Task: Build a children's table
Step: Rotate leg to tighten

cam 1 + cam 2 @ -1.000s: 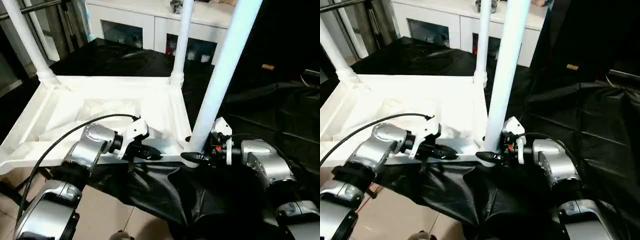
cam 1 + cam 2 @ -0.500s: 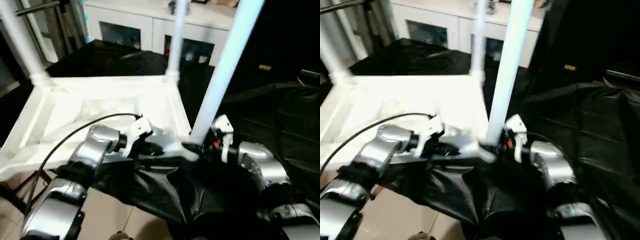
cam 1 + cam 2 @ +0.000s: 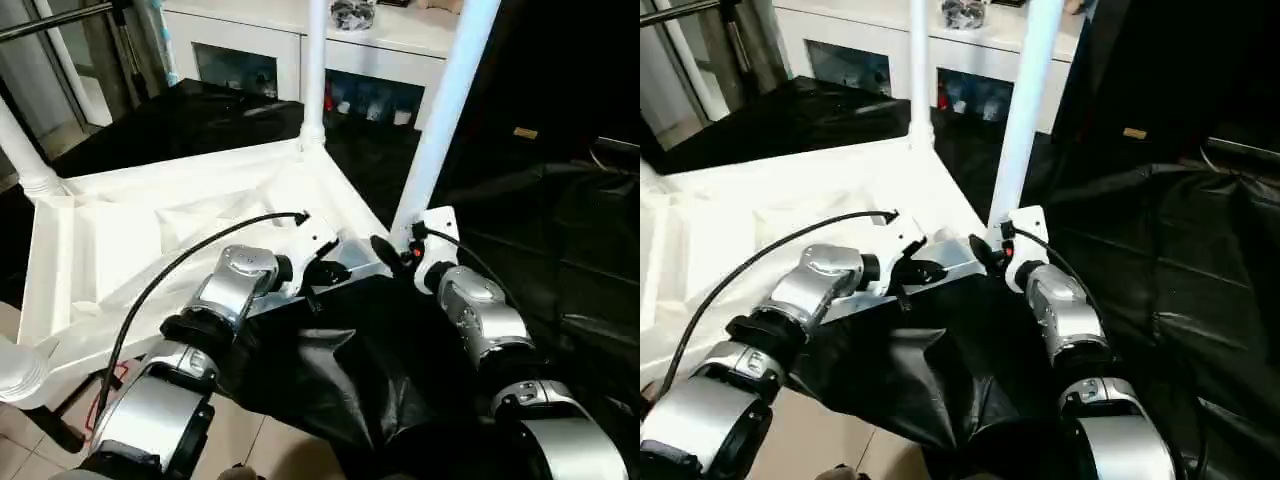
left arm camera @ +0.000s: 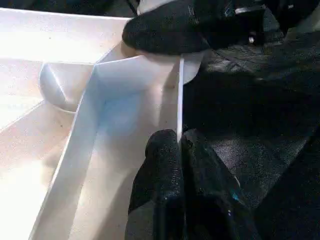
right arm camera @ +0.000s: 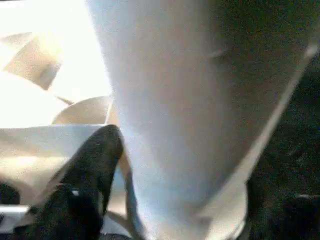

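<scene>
Across the left and centre of the left eye view lies the tabletop (image 3: 150, 230), upside down w/ ribbed underside up, resting on black sheeting (image 3: 330, 390) over the worktop. Legs stand upright in its corner sockets: one at upper centre (image 3: 314, 70), one right of centre (image 3: 440, 110), one at the left edge (image 3: 18, 140); a rounded white end (image 3: 15, 370) shows at lower left. Left claw (image 3: 335, 272), centre frame, is closed tight on the thin near rim of the tabletop; in the left wrist view its fingers (image 4: 165, 165) pinch that edge. Right claw (image 3: 385, 250) sits just beside the base of the right-of-centre leg, one finger (image 5: 90, 170) against the socket; it stands partly open, can't tell if it grips. White glass-door cabinet (image 3: 300, 50) along the top.
</scene>
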